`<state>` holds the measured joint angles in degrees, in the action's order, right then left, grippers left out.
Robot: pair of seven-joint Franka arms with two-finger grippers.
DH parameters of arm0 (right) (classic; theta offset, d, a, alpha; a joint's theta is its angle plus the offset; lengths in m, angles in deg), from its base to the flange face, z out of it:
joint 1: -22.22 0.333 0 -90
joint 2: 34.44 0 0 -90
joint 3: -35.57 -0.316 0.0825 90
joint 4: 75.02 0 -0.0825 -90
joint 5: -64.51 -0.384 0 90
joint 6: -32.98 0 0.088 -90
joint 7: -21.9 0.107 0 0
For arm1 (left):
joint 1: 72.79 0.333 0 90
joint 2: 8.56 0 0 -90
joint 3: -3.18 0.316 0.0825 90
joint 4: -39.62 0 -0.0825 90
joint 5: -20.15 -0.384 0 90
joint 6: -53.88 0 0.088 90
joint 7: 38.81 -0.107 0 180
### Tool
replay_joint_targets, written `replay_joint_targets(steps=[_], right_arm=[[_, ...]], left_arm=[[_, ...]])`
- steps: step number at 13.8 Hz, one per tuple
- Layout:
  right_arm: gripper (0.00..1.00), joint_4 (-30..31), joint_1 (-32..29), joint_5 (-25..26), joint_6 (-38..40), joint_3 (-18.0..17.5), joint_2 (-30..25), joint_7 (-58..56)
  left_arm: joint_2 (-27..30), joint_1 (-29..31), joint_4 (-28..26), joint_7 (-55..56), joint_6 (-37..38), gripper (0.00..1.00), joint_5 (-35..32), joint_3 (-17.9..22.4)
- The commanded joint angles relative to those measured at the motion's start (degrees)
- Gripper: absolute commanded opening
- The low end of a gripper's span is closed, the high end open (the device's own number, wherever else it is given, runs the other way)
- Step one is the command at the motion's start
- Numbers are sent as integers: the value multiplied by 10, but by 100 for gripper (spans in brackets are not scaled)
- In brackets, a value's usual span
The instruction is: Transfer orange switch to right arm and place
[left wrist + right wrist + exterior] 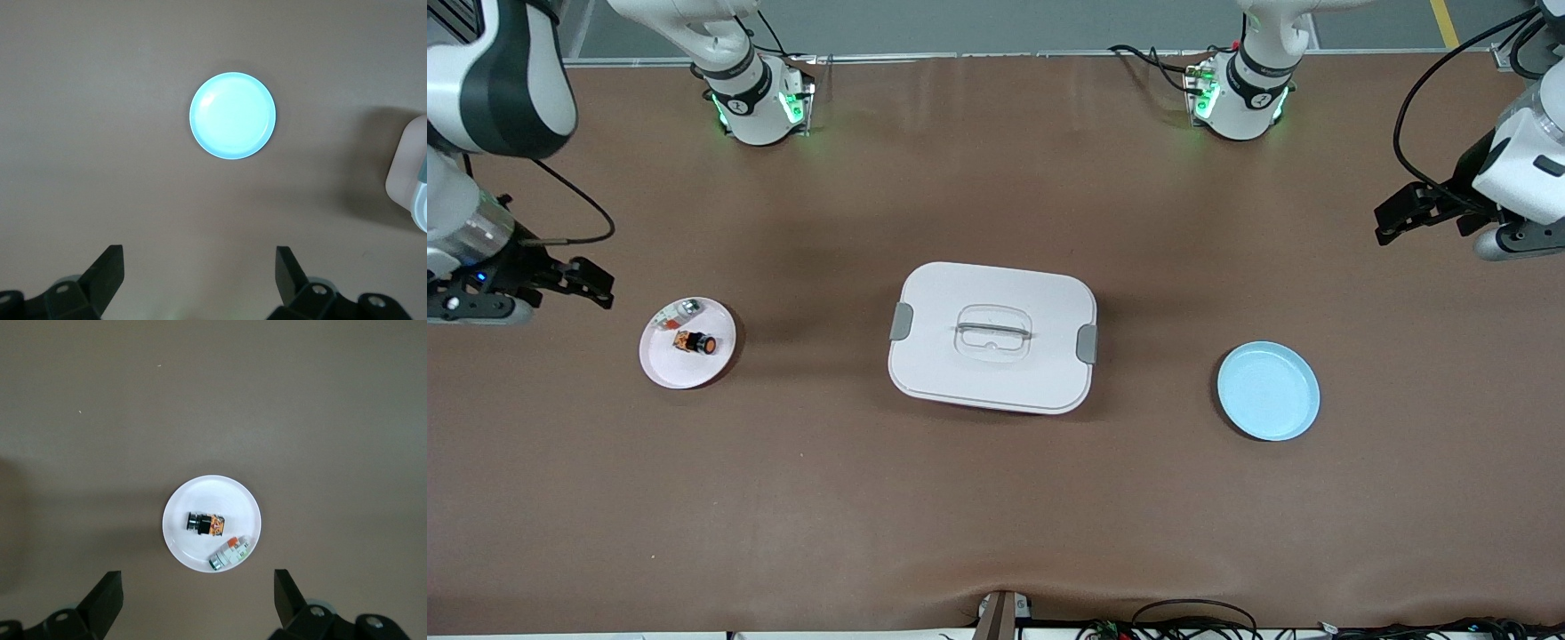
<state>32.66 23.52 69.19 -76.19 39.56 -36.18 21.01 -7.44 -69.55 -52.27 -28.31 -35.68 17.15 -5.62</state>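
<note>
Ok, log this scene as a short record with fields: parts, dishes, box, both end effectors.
orange switch: lying on its side on the pink plate, toward the right arm's end of the table
silvery-white part: same plate, farther from the front camera than the switch
blue plate: nothing on it, toward the left arm's end
white lidded box: mid-table, lid on
right end effector: open, above the pink plate, holding nothing
left end effector: open, above the blue plate, holding nothing
</note>
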Motion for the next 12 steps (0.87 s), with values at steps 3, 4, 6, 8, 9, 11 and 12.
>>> replay_joint_targets(steps=[3,4,6,8,9,11,12], right_arm=[[100,-80,-3,-32,110,3,-14,-10],[100,-103,-3,-35,138,4,-13,-10],[100,-129,-2,-35,178,3,-14,-6],[100,-138,-3,-35,200,4,-23,-8],[100,-136,-3,-35,201,4,-37,-9],[100,-130,-3,-35,214,4,-57,-10],[100,-124,-2,-35,220,4,-66,-10]], left_arm=[[4,-2,0,-10,6,100,10,3],[4,-2,0,-9,6,100,10,3],[3,-2,0,-10,6,100,9,3],[4,-3,1,-9,6,100,9,3],[4,-2,1,-9,6,100,10,3],[3,-3,1,-10,5,100,9,2],[4,-3,1,-10,5,100,9,2]])
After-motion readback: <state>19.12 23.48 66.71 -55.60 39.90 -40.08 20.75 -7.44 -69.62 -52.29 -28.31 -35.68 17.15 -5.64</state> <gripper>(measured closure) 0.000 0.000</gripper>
